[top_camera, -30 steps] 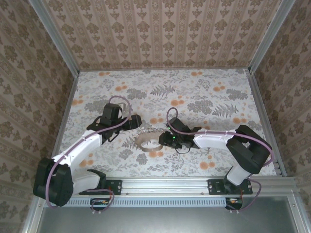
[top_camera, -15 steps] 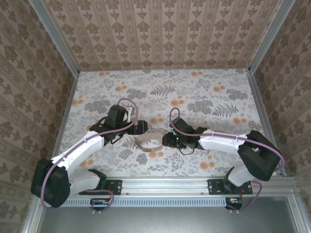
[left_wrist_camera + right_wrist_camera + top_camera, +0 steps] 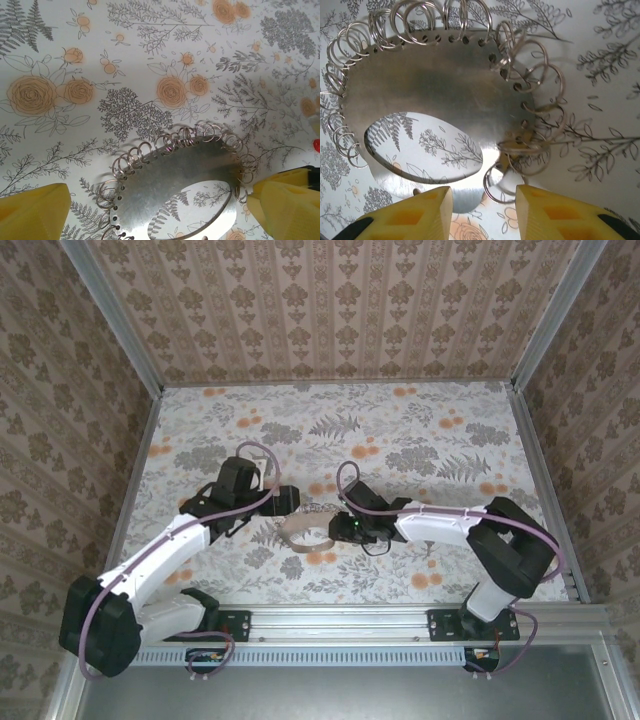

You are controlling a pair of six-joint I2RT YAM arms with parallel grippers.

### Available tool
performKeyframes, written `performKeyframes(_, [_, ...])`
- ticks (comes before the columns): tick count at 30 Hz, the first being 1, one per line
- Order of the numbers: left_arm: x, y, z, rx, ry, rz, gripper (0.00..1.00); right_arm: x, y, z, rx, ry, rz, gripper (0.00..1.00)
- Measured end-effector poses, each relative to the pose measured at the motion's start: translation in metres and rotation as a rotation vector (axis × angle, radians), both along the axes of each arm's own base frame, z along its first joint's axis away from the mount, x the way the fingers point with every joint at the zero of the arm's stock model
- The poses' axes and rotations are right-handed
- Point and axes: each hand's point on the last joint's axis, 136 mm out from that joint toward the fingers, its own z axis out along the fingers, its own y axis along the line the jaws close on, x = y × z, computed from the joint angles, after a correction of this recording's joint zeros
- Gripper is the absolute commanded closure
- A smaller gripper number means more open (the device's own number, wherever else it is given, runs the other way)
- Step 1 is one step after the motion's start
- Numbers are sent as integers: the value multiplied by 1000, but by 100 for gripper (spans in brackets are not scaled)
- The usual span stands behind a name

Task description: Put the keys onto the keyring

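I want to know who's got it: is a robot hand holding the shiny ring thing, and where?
Cannot tell. The right gripper has its jaws either side of the keyring rim, contact unclear; the left gripper stands open.

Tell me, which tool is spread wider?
The left tool: its yellow fingers flank the metal plate, while the right tool's fingers sit closer together.

My keyring (image 3: pixel 150 187) lies flat on the desk (image 3: pixel 150 45): a silvery plate with an oval hole, wire rings threaded round its rim. The key (image 3: pixel 316 145): a red speck beside it.
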Motion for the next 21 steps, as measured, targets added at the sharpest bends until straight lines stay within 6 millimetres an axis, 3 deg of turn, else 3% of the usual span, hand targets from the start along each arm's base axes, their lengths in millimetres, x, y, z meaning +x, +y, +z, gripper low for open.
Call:
performKeyframes(15, [-4, 4, -4, 6, 3, 5, 1, 58, 21, -1, -5, -11, 6, 64])
performKeyframes(21, [-3, 4, -4, 6, 3, 6, 1, 78, 32, 14, 25, -41, 35, 64])
